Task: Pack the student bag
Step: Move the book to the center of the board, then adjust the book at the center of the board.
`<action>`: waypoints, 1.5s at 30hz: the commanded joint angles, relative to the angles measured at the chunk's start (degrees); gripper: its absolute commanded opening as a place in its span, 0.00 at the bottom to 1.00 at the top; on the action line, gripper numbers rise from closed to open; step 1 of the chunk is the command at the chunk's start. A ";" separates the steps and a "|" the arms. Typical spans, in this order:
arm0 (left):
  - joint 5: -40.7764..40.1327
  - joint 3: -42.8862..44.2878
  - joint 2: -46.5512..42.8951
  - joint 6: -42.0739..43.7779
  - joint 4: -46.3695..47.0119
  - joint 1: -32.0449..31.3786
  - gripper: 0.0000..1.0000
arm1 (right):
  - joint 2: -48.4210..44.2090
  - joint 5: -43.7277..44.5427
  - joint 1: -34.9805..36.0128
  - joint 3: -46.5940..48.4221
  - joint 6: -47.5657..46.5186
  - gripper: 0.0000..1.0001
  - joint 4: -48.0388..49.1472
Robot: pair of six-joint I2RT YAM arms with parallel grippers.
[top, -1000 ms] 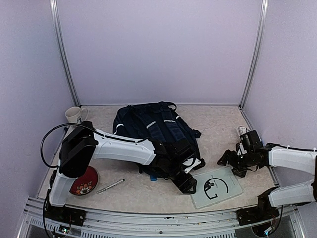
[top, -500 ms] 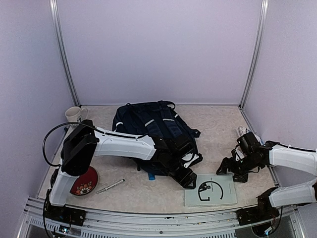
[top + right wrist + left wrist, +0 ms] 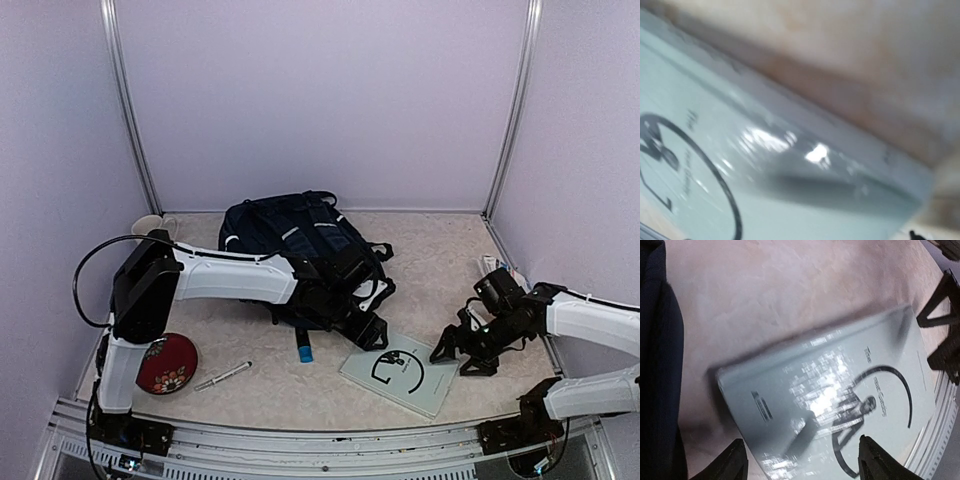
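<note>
The student bag [image 3: 300, 245], navy with white stripes, lies at the back centre of the table, and its dark edge fills the left of the left wrist view [image 3: 660, 365]. A pale green book [image 3: 400, 370] with a black ring drawing lies flat in front of it to the right. My left gripper [image 3: 368, 330] hovers open over the book's left corner [image 3: 840, 405], nothing between its fingertips [image 3: 735, 462]. My right gripper [image 3: 458, 355] stands open at the book's right edge, and the blurred cover [image 3: 740, 190] fills its wrist view.
A blue marker [image 3: 305, 350] lies just in front of the bag. A silver pen [image 3: 222, 376] and a red patterned bowl [image 3: 165, 362] sit at the front left. A white mug [image 3: 148, 225] stands at the back left, partly behind the left arm. A small white item [image 3: 492, 265] is by the right wall.
The book slid left and turned. The bag shifted left and back together with my left arm, uncovering the blue marker. My right gripper moved forward to the book's edge.
</note>
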 commanded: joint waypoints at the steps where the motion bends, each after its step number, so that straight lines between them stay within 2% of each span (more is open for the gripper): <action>1: -0.44 -8.56 -7.58 0.72 1.57 -2.25 0.73 | -4.27 -0.56 0.52 -2.52 1.22 0.90 -3.78; 6: 0.05 -11.28 -9.03 0.24 0.92 -2.02 0.73 | -6.10 -3.76 0.52 -6.96 4.34 0.90 1.23; 11: 7.44 -12.83 -7.58 -1.29 2.74 -0.70 0.73 | -6.70 -8.78 0.61 -9.91 8.06 0.86 11.65; 19: 10.06 -10.23 -5.40 -0.72 1.72 0.07 0.77 | -5.17 -9.81 0.63 -8.40 8.74 0.84 17.53; 24: 12.94 -13.66 -6.65 -1.77 6.20 0.99 0.79 | -2.89 -9.20 0.61 -4.27 7.09 0.83 15.90; 31: 14.01 -13.84 -6.65 -0.84 6.26 1.17 0.79 | -2.26 -13.88 0.61 1.60 8.21 0.83 17.99; 34: 12.87 -13.88 -8.24 -0.51 6.08 1.10 0.79 | -1.40 -11.89 0.61 3.43 7.01 0.85 15.86; 39: 2.25 -14.31 -15.15 0.07 2.34 1.03 0.79 | 1.84 -8.58 0.61 2.69 3.68 0.88 11.51; 41: -2.87 -14.50 -16.33 1.01 -2.23 1.31 0.81 | 2.65 -7.51 0.61 1.87 2.86 0.89 10.76; 45: -1.73 -15.66 -14.09 1.94 -7.33 3.24 0.82 | 4.33 -3.21 0.61 1.18 0.87 0.92 8.33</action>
